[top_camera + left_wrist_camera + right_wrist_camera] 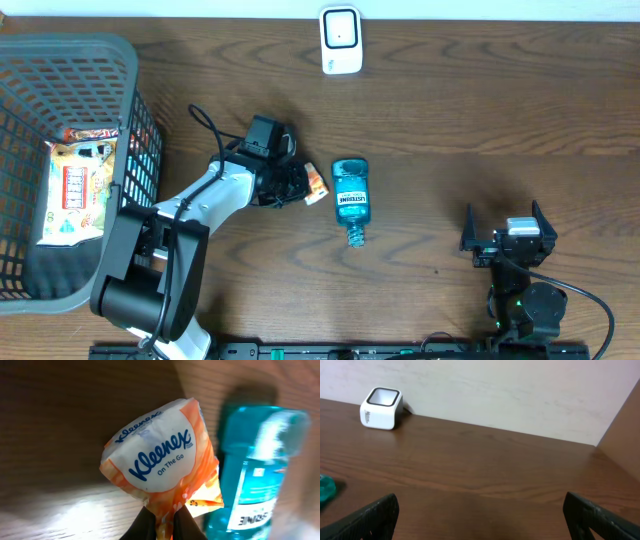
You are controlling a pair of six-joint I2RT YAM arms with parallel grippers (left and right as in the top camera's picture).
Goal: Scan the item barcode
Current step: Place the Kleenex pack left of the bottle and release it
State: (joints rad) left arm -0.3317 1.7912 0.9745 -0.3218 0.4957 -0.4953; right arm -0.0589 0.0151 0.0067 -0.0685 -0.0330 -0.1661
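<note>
Pickup looks done: left pincer (pixel 159 527) is pressed together on the bottom edge of the Kleenex pack (pixel 160 455), which sits mid-worktop, just left of the mouthwash bottle (pixel 351 198). Scan not yet made. Scanner (pixel 341 40) stands well apart at the far edge, so I judge the carry and presentation remain. Pack's long axis runs straight out from the fingers, alongside the bottle. Logo face is toward my wrist camera, no barcode visible. Right pincer (pixel 482 512) spread wide, holding nothing.
</note>
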